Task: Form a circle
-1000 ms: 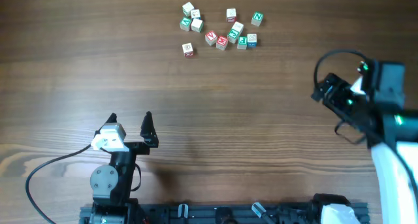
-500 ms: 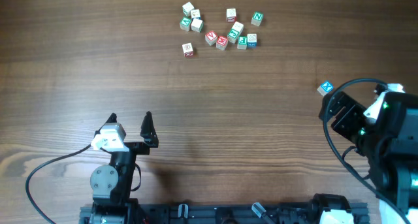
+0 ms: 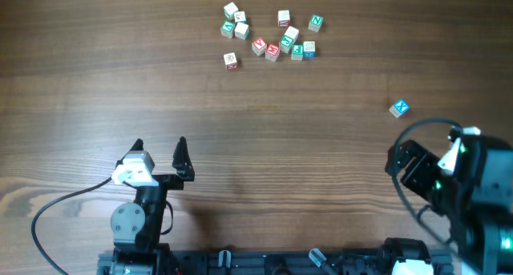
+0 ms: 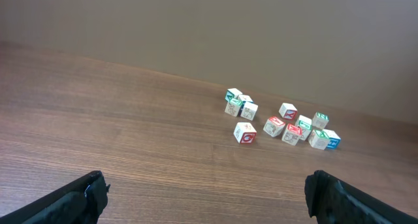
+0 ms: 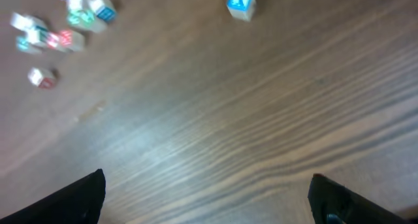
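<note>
Watching the overhead feed, I am seeing the left gripper [image 3: 159,149] hovering near my edge of the wooden table [image 3: 80,82], its fingers spread wide and grasping nothing. The right gripper [image 5: 209,201] is likewise hanging released over bare wood. The letter cubes [image 3: 286,42] are lying in a loose scatter at the far side, well apart from both grippers, with one red-marked cube [image 3: 231,60] sitting slightly off on its own. A lone blue-marked cube [image 3: 398,108] is resting near the right gripper, not touching it.
</note>
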`<state>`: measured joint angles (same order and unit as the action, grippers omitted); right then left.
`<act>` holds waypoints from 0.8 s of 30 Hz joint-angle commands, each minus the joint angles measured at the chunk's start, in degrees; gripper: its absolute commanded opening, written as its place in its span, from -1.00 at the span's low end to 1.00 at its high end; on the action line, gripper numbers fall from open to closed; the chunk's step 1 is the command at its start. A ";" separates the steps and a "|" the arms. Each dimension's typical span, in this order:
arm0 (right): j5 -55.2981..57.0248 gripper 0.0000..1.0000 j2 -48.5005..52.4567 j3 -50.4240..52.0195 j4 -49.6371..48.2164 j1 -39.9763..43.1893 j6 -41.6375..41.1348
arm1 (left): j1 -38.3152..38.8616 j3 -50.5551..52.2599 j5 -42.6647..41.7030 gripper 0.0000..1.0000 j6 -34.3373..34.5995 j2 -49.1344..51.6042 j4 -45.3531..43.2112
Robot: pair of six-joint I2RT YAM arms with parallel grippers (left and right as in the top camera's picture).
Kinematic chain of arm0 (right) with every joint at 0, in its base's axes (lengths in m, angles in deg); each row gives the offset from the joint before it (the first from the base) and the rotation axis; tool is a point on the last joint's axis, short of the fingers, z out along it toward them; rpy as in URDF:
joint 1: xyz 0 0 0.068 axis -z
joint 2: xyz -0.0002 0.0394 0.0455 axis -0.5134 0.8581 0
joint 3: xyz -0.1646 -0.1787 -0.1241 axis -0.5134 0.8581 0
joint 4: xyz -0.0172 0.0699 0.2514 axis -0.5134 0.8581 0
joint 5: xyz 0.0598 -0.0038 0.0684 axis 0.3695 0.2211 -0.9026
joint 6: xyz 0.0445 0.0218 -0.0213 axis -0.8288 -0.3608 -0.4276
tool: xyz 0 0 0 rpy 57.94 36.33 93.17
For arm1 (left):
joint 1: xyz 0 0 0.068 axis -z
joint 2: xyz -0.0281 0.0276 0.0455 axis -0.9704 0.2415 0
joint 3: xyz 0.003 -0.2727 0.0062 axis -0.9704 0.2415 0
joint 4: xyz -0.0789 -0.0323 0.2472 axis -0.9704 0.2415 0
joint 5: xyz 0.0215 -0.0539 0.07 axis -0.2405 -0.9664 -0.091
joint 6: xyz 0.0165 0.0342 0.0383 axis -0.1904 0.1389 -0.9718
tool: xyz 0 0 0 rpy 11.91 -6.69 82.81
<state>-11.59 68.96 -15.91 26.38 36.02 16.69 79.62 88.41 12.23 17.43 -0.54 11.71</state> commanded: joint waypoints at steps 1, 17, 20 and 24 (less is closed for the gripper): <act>-0.31 0.99 -6.49 1.33 -2.23 -0.17 0.90 | -0.07 0.35 -0.87 1.00 -1.14 -0.42 0.02; 2.27 0.99 -17.88 9.29 -8.44 -0.17 -5.77 | -0.07 0.35 -0.87 1.00 -1.11 -0.42 0.02; 2.27 0.99 -17.88 9.29 -8.44 -0.17 -5.77 | -0.07 0.35 -0.87 1.00 -1.11 -0.42 0.02; 2.25 0.99 -17.86 9.29 -8.39 -0.17 -5.77 | -0.07 0.35 -2.27 1.00 -0.96 -0.42 -0.17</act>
<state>-10.47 51.76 -6.70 18.25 36.02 11.58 79.62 88.41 12.07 17.43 -0.54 11.71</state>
